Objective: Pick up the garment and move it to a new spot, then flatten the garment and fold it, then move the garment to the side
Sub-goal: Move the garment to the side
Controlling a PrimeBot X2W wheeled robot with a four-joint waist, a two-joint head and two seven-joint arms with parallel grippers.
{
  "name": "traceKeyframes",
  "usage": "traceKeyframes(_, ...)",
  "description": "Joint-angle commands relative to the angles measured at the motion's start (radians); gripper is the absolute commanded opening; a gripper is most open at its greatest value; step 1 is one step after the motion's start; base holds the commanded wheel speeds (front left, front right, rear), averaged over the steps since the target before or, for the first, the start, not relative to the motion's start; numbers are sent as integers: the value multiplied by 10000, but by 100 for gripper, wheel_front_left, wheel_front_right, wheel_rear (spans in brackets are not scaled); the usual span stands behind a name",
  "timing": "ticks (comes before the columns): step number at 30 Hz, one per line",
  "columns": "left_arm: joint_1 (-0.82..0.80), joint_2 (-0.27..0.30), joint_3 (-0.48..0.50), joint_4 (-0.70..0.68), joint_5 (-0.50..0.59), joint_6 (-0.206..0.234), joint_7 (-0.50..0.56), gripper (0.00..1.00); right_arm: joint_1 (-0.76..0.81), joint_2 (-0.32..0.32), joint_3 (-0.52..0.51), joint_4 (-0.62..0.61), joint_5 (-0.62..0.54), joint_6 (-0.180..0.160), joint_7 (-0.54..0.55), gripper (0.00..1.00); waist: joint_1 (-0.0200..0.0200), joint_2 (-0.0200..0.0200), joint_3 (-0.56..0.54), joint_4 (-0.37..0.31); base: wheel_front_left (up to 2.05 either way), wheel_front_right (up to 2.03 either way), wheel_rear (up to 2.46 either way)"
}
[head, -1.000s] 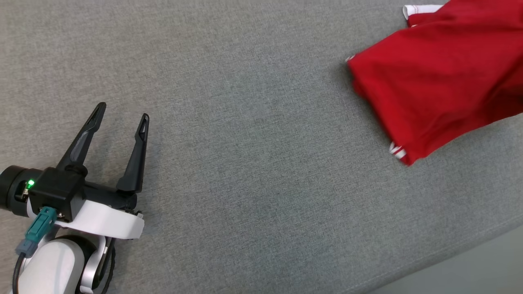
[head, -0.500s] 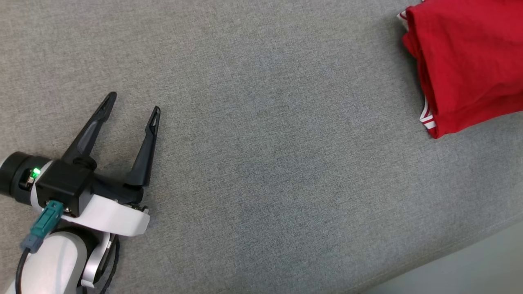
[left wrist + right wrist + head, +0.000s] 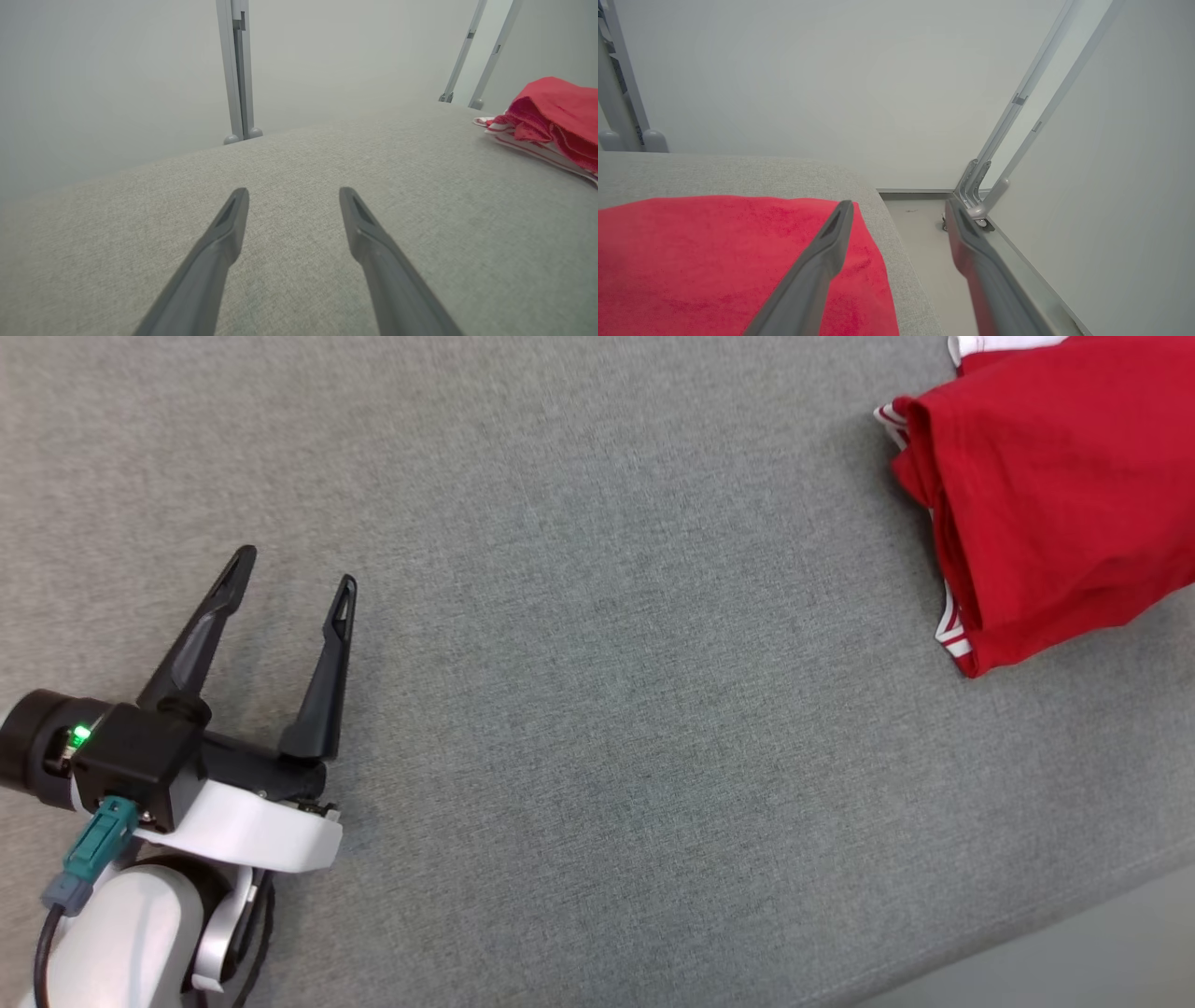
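1. The red garment (image 3: 1055, 495) lies in a folded, slightly rumpled bundle at the far right of the grey fabric-covered table (image 3: 607, 663), running off the head view's right and top edges.
2. White striped trim (image 3: 950, 625) shows along the garment's left edge and at its lower corner; a white band also peeks out at its top.
3. The left gripper (image 3: 296, 567) sits at the lower left of the head view, low over the table, well apart from the garment. Its two dark fingers are spread wide with bare cloth between them, and it holds nothing.
4. In the left wrist view, the same gripper (image 3: 293, 191) points across the table (image 3: 327, 154), with the garment (image 3: 556, 107) heaped off to the right and a grey metal post (image 3: 238, 70) standing beyond the far edge.
5. The right gripper (image 3: 899, 205) has its fingers wide apart and nothing gripped between them. One finger crosses in front of the garment (image 3: 714, 261); whether it touches the cloth cannot be told.
6. In that view the garment reaches almost to the table's (image 3: 738, 172) right-hand edge, near its rounded corner.
7. Past that edge are the pale floor (image 3: 920, 233), slanted metal frame legs (image 3: 1017, 116) and a plain wall (image 3: 784, 70).
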Motion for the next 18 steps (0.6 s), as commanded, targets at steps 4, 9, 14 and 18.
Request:
traceKeyframes(4,209,-234,23,291,-232,60,-346,100,893,580,-702,-1027,-292,-1,-48,100,0,0,-711,352,0,0,0)
traceKeyframes(9,469,-631,14,762,-534,146,-845,100,2175,1564,-1140,-2396,-654,-1,-47,100,0,0,-1492,821,0,0,0)
traceKeyframes(14,748,-935,112,1112,-837,195,-1193,100,3297,2427,-821,-3440,-810,-1,-48,100,0,0,-2129,1325,0,0,0)
traceKeyframes(18,982,-1123,166,1313,-1027,228,-1419,100,3983,2888,-334,-4003,-899,-1,-44,100,0,0,-2615,1726,0,0,0)
